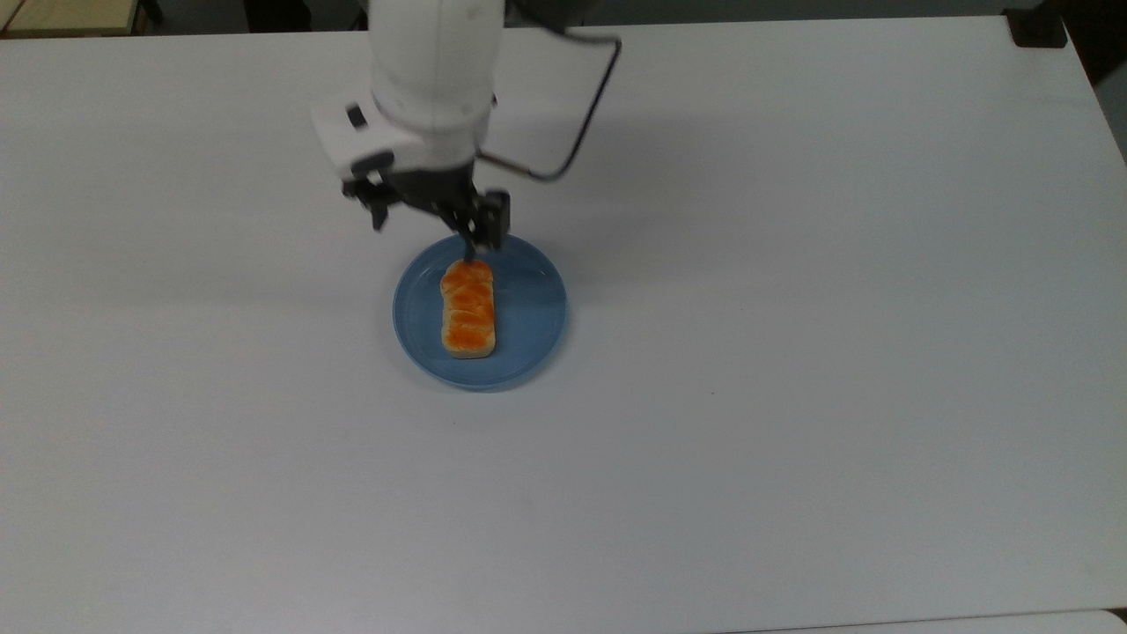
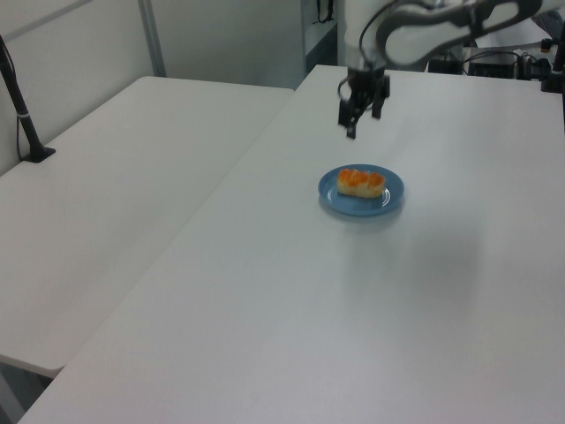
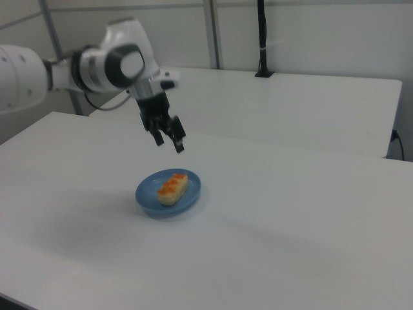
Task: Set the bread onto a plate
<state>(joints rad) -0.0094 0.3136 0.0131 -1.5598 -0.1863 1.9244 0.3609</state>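
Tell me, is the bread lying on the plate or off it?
On it: the bread lies flat inside the plate, glossy top upward.
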